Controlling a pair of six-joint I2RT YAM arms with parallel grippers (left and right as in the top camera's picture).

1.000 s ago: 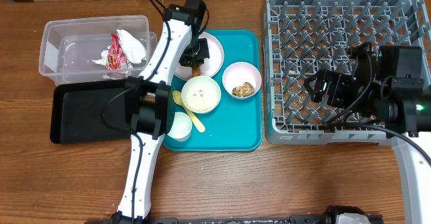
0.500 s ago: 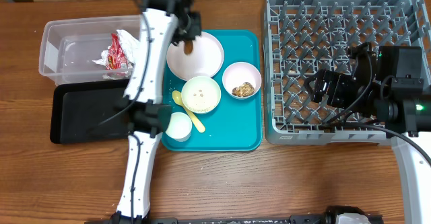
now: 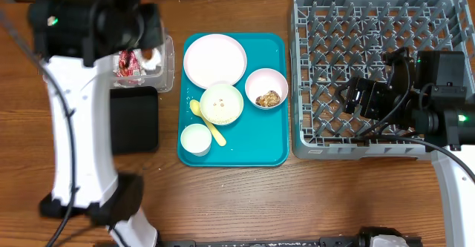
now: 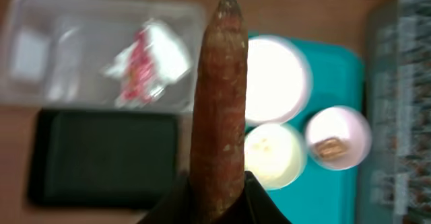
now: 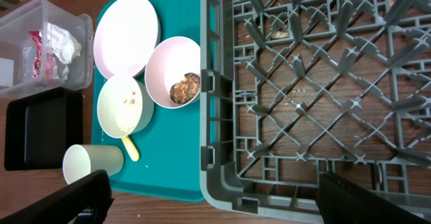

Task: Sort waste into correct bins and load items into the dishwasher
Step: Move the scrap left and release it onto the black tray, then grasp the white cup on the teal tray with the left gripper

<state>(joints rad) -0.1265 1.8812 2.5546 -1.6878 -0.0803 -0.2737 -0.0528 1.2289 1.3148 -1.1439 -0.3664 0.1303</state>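
My left gripper (image 4: 217,187) is shut on the orange carrot-like piece (image 4: 219,103) and holds it high above the clear tub (image 4: 40,42). The tub holds the red wrapper (image 3: 128,63) and white paper (image 4: 165,49). The pink plate (image 3: 214,60) is bare. One bowl (image 3: 221,103) has rice in it, the other (image 3: 266,88) a brown lump. The cup (image 3: 197,139) and yellow spoon (image 3: 211,128) lie beside them. My right gripper (image 5: 215,197) is open and empty over the front left corner of the grey rack (image 3: 371,24).
The dishes sit on a teal tray (image 3: 256,139) between the bins and the rack. My raised left arm (image 3: 74,99) hides most of the tub and part of the black tray (image 3: 133,119) in the overhead view. The table is brown wood.
My left arm has lifted the carrot-like piece off the pink plate and swung up and left over the bins. The right arm has not moved.
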